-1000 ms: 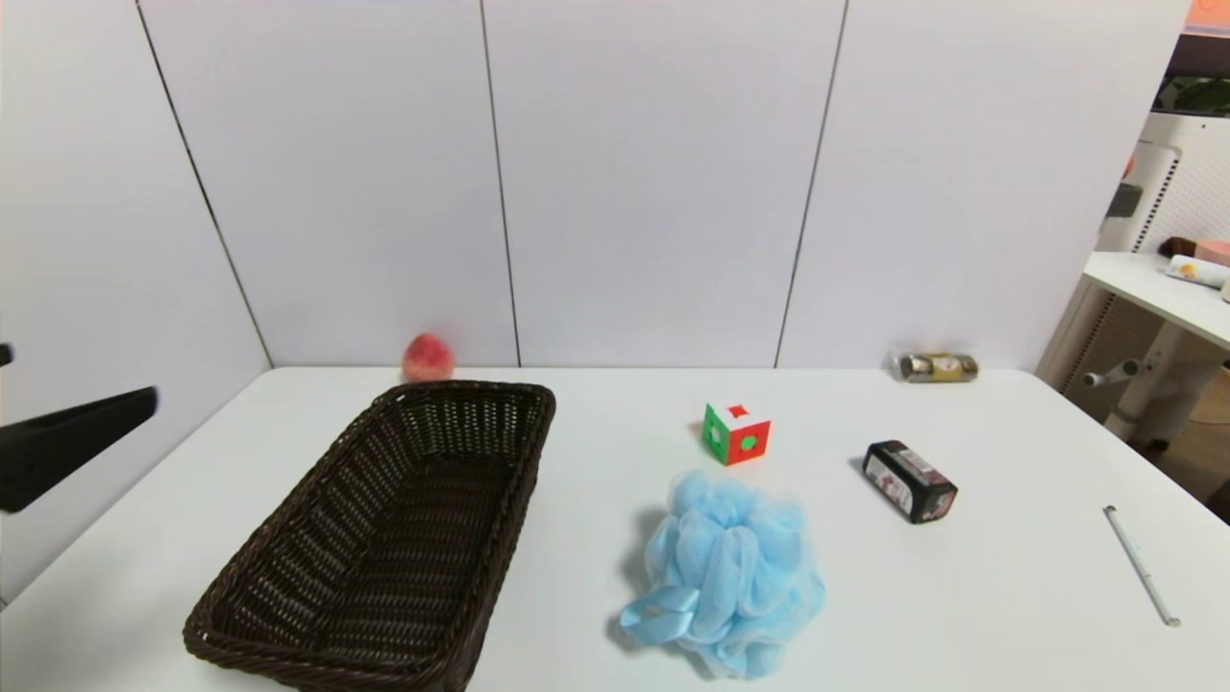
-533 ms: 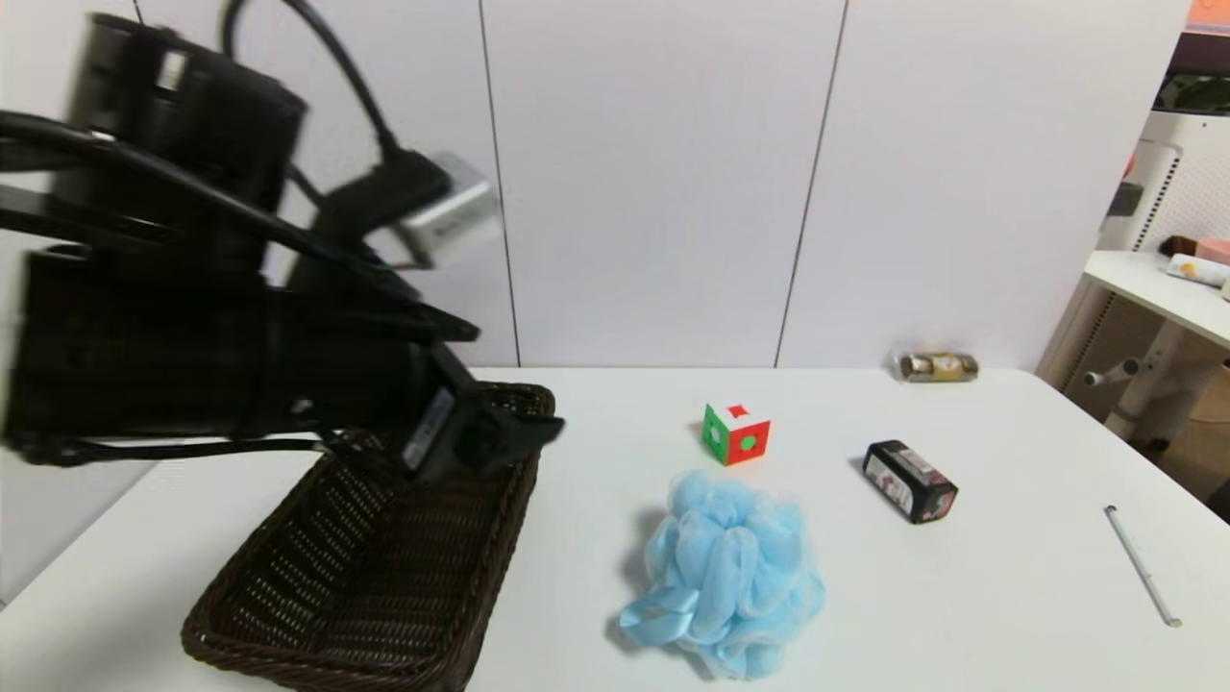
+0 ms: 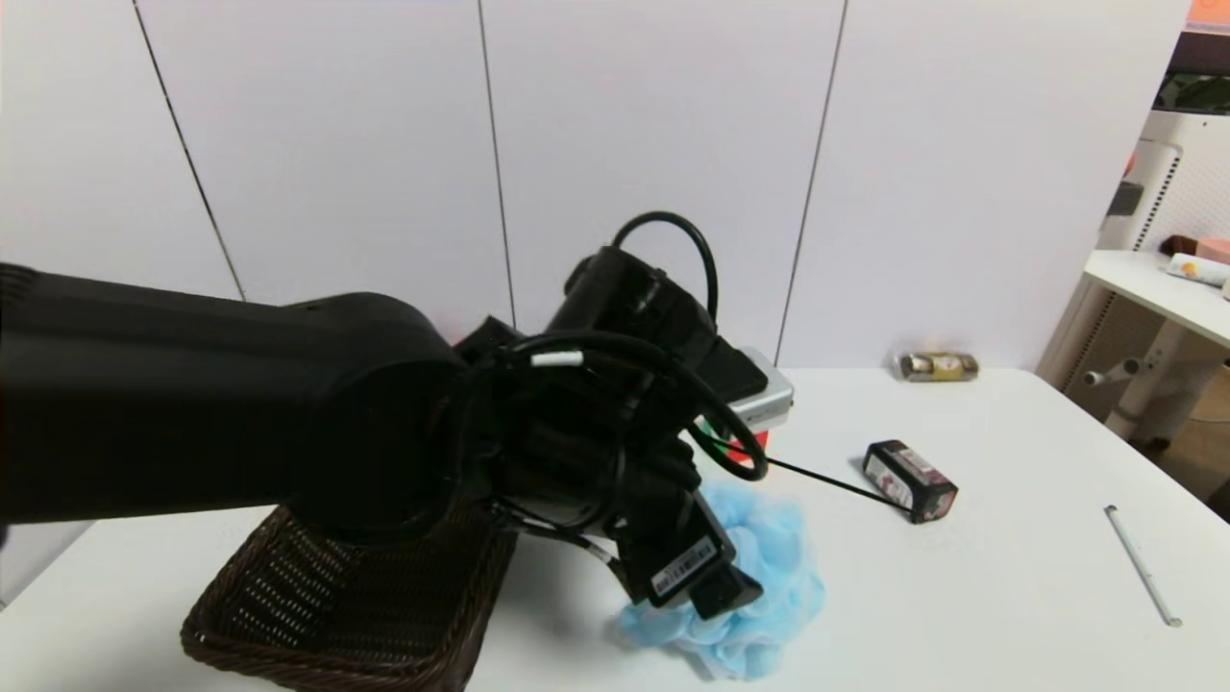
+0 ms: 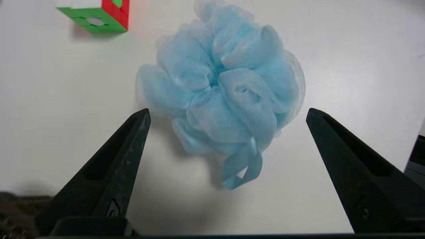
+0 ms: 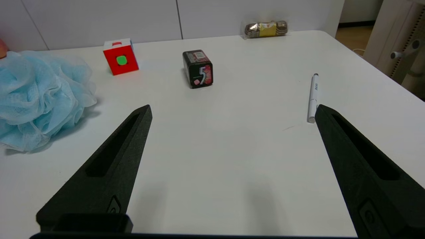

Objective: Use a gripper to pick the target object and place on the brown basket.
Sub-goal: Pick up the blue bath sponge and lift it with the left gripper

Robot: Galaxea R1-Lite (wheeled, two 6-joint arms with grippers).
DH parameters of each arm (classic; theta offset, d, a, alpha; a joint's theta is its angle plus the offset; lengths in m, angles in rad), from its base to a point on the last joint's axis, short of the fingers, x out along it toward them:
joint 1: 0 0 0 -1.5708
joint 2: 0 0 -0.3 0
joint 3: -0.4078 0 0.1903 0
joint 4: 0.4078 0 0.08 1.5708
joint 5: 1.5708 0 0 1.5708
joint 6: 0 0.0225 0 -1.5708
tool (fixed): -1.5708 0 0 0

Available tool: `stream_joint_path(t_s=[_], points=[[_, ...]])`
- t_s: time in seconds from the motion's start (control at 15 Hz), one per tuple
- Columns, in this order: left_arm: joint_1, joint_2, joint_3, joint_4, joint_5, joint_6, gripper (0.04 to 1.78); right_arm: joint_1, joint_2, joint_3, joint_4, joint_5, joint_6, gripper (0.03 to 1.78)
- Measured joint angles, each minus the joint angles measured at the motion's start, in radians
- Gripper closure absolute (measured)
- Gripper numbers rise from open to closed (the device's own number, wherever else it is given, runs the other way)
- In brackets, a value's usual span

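The light blue mesh bath pouf (image 3: pixel 778 567) lies on the white table to the right of the brown wicker basket (image 3: pixel 317 615). My left arm reaches over the basket and hides its far part. My left gripper (image 3: pixel 716 591) hangs just above the pouf's near left side. In the left wrist view the pouf (image 4: pixel 225 76) lies on the table beyond the tips of my left gripper (image 4: pixel 227 111), which is open wide and empty. My right gripper (image 5: pixel 232 108) is open and empty low over bare table, with the pouf (image 5: pixel 40 96) off to its side.
A red-green-white cube (image 5: pixel 120 57) stands behind the pouf, mostly hidden by my arm in the head view. A black box (image 3: pixel 909 481), a white pen (image 3: pixel 1139 567) and a wrapped pack (image 3: pixel 935 366) lie to the right. A side table (image 3: pixel 1153 288) stands far right.
My left arm swung in from the left edge, crossed over the basket and now holds its gripper above the pouf. The pouf, cube and box have not moved.
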Motion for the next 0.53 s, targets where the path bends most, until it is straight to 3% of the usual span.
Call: stream_joint_path(t_s=[0.53], points=[[0.000, 0.190, -0.089, -0.008, -0.002, -0.013, 0.13, 0.000, 0.000, 0.000, 0.000, 0.000, 0.000, 0.12]])
